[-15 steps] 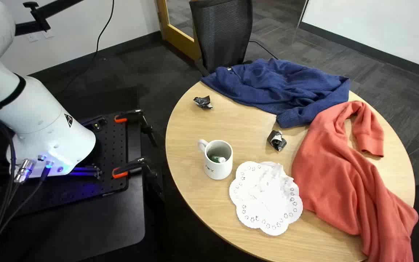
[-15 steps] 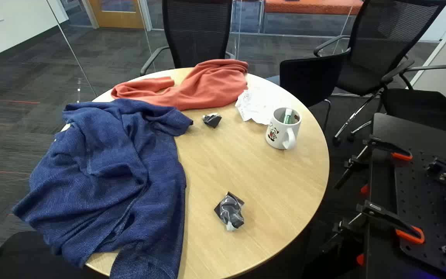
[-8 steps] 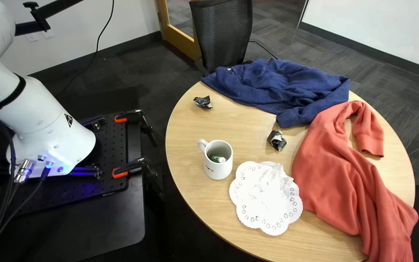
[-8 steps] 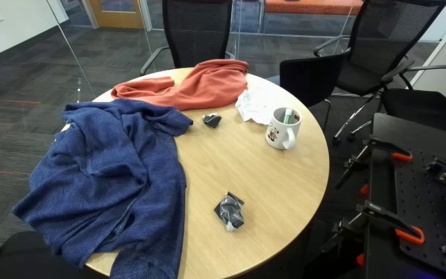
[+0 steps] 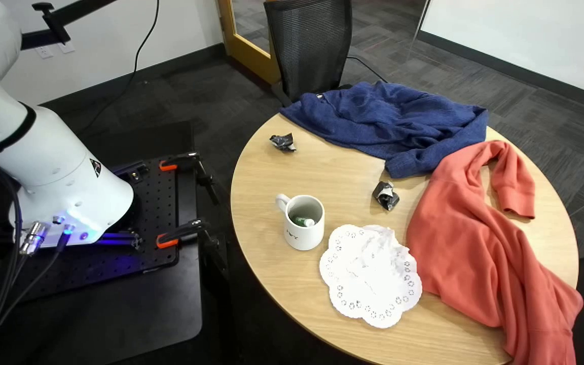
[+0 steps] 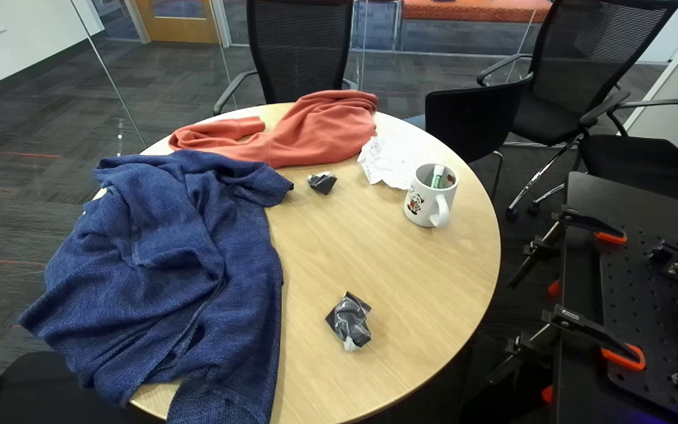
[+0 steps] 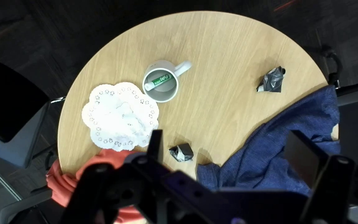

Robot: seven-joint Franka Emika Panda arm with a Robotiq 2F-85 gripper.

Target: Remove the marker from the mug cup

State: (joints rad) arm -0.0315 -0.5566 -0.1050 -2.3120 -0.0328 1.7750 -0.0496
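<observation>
While my hand (image 7: 225,137) hangs wide, holding nothing, marker (image 7: 158,81) leans inside mug (image 6: 426,203) below it, off to one side; probably light, stiff, slick; I'd pinch its white end (image 7: 149,86).

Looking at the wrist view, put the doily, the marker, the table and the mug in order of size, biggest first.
1. Table
2. White doily
3. Mug
4. Green-and-white marker, lying inside the mug
</observation>
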